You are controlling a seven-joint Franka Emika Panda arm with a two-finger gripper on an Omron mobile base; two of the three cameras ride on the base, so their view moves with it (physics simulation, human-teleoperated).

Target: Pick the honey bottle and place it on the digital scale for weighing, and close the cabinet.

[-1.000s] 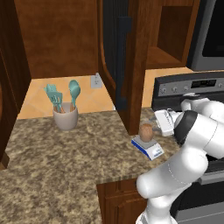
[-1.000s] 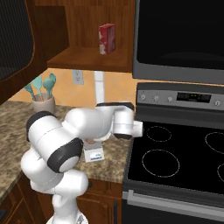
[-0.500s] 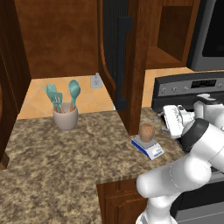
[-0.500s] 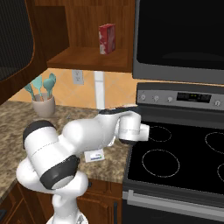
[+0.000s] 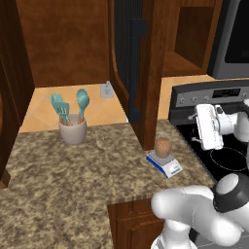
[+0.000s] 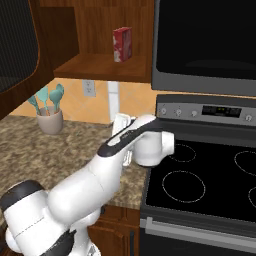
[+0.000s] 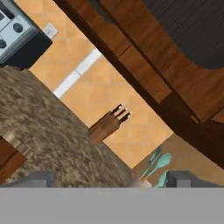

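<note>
While the bottle (image 5: 163, 146) sat upright on the scale (image 5: 165, 164) at the counter (image 5: 73, 180) edge beside the stove (image 5: 228, 155), the placing step looked complete and closing the cabinet remained. The gripper (image 5: 208, 127) hung above the stove, well apart from the scale, its jaws spread wide and holding nothing. The door (image 5: 136, 68) stood swung outward, edge-on to the left base camera, its bar handle (image 5: 134, 73) facing left. A good close would probably call for pushing the door's flat face, not hooking the handle. The door's lower corner hung just behind the bottle, so the arm should approach high, clear of the scale. Open room lay over the stove; the cup (image 5: 73, 130) stood well clear at the left.
</note>
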